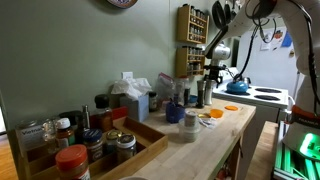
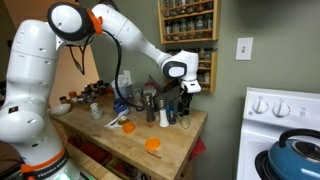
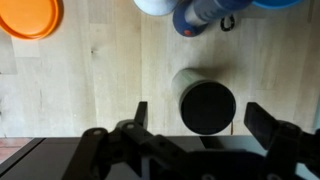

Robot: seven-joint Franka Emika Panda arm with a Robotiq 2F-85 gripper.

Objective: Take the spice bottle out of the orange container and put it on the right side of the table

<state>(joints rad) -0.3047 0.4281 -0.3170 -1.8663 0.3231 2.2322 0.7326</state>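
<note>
In the wrist view a spice bottle point(image 3: 207, 105) with a black cap stands upright on the pale wooden table point(image 3: 90, 80). My gripper point(image 3: 200, 118) is open, with one finger on each side of the bottle and neither touching it. The orange container point(image 3: 30, 17) lies at the top left corner, apart from the bottle. In an exterior view the gripper point(image 2: 185, 98) hangs over the bottle point(image 2: 186, 116) near the table's stove end, and the orange container point(image 2: 153, 144) sits near the front edge. It also shows in an exterior view, where the gripper point(image 1: 211, 75) points down.
Blue and white bottles point(image 3: 195, 15) stand close beyond the spice bottle. More jars and cups point(image 2: 140, 100) crowd the table's back. A wooden tray of jars point(image 1: 100, 140) fills the near end. A white stove point(image 2: 280, 110) with a blue kettle point(image 2: 295, 155) adjoins the table.
</note>
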